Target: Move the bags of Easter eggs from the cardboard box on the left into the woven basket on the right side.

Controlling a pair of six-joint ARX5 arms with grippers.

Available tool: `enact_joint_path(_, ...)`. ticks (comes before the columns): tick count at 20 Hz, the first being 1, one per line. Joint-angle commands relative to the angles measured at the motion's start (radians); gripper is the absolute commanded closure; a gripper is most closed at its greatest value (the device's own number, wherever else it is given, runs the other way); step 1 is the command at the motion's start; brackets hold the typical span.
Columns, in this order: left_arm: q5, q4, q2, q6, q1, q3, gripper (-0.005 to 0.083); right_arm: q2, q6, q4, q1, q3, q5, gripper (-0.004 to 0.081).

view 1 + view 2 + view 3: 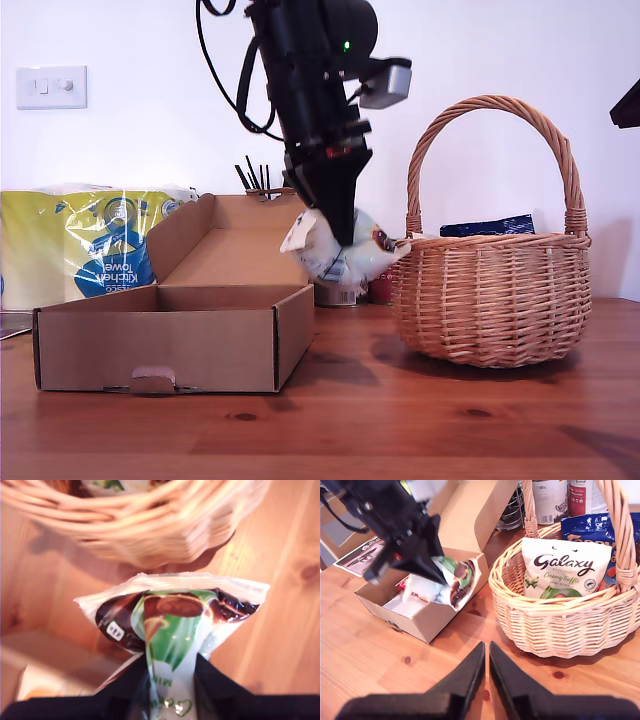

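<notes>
Already the woven basket holds a white Galaxy bag and a dark blue bag; my first gripper grasps a green-and-white egg bag between basket and cardboard box; my second gripper hangs with jaws nearly closed, empty

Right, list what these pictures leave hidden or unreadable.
- Cardboard box contents: the exterior view's front wall hides them; in the second wrist view my first gripper and its white-green bag cover most.
- Dark blue bag in the woven basket: the exterior view shows only its top above the rim; the second wrist view's edge and the handle cut its name.
- Woven basket in the first wrist view: blurred, contents unreadable.
- Tin cans: tops cut off.
</notes>
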Motion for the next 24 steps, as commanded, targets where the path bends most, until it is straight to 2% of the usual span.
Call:
enact_joint_path(1,0.043,0.000,0.021,-0.010,-0.006,0.038,0.0724,-0.001,0.001,0.008,0.005,0.015,-0.003,0.0782)
enact_joint_path(3,0.122,0.033,0.021,-0.010,-0.010,0.077,0.0724,-0.001,0.001,0.008,0.005,0.015,-0.003,0.0782)
enact_joint_path(9,0.324,0.325,0.024,-0.090,-0.010,0.085,0.0725,-0.001,0.001,0.008,0.005,0.015,-0.003,0.0782)
enact_joint_path(14,0.362,0.572,0.074,-0.109,-0.034,0.085,0.0735,-0.001,0.001,0.008,0.005,0.015,-0.003,0.0782)
enact_joint_path(21,0.361,0.680,0.180,-0.114,-0.050,0.085,0.0735,-0.001,0.000,0.005,0.005,0.015,-0.003,0.0782)
enact_joint_path(24,0.349,0.685,0.189,-0.114,-0.050,0.085,0.0734,-0.001,0.000,0.000,0.005,0.015,-0.003,0.0782)
